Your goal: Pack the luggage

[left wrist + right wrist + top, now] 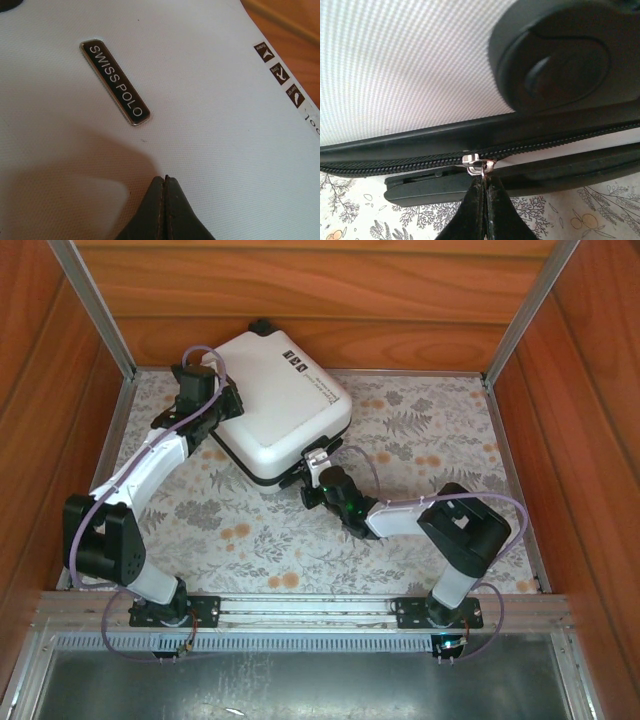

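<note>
On the left, the left gripper, jaws pressed together, rests on the luggage, which lies closed at the back of the tabletop. Right gripper pinches the zipper pull, so we're zipping up, I reckon. Next: drag it steadily along the track.

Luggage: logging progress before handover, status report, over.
Left gripper jaws shut, over luggage lid near badge. Right gripper jaws shut on zipper pull. Luggage flat, lid down. Wheel close above it.
</note>
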